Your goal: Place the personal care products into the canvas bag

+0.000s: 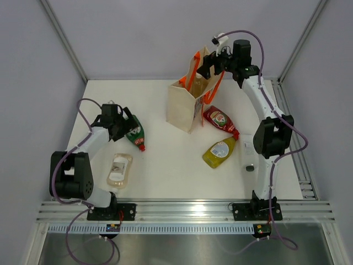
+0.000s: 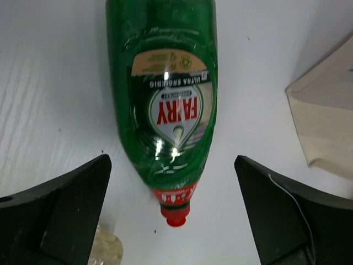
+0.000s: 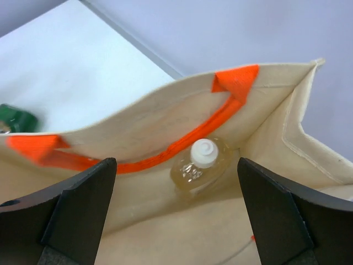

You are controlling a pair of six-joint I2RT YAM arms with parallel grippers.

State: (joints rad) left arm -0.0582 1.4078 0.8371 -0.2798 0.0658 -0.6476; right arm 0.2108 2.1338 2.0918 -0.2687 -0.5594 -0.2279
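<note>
Six bottles are in sight, one of them already inside the canvas bag (image 1: 185,105). The bag stands upright toward the far middle of the table (image 1: 165,182), mouth open, orange handles (image 1: 194,69) hanging down. The right wrist view looks down into it: a clear-amber bottle with a white cap (image 3: 201,165) sits low against the far wall, beneath one handle strap.

The right gripper (image 1: 207,65) hangs just above the bag's mouth, its fingers spread wide with nothing between them.

On the left side of the table the green bottle (image 1: 135,134) lies flat, its red cap pointing toward the near edge. The left gripper (image 1: 126,124) is over its far end, spread wide – in the left wrist view the two fingers stand either side of the bottle, with bare table between each finger and the plastic.

A second clear-amber bottle (image 1: 119,170) lies nearer, near-left of the green one and apart from it.

Right of the bag lie the red bottle (image 1: 219,120), just beside the bag's base, and nearer, the yellow bottle (image 1: 219,152) – their cap ends close together on the right.
</note>
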